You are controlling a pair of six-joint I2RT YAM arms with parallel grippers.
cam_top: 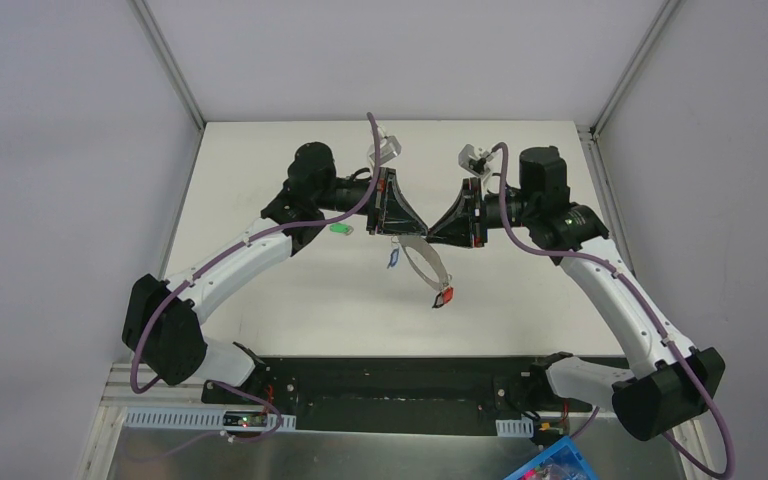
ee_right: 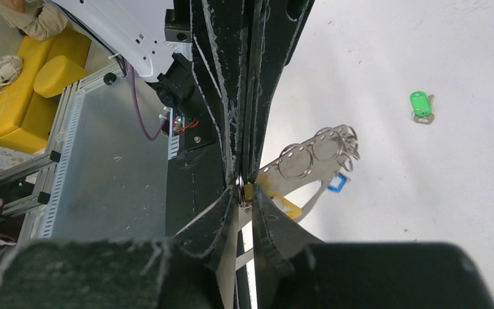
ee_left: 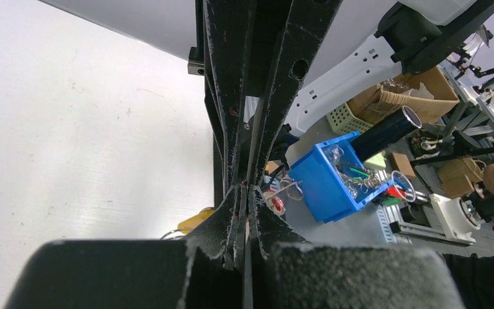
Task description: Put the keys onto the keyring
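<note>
Left of centre on the worktop (cam_top: 310, 300): green key (cam_top: 340, 228), loose, well apart from the rest. Left fingers (cam_top: 395, 215) pinched tight, apparently on the top of the keyring (ee_right: 309, 158). Hold it firm, no twisting. Blue key (cam_top: 393, 258) and red key (cam_top: 444, 297) hang on the ring. Right fingers (cam_top: 455, 222) narrow, seemingly nipping the yellow key (ee_right: 284, 206) at its small metal loop, tip to tip with the left. Best approach: keep the loop square to the ring's split, feed slowly, watch for slip.
</note>
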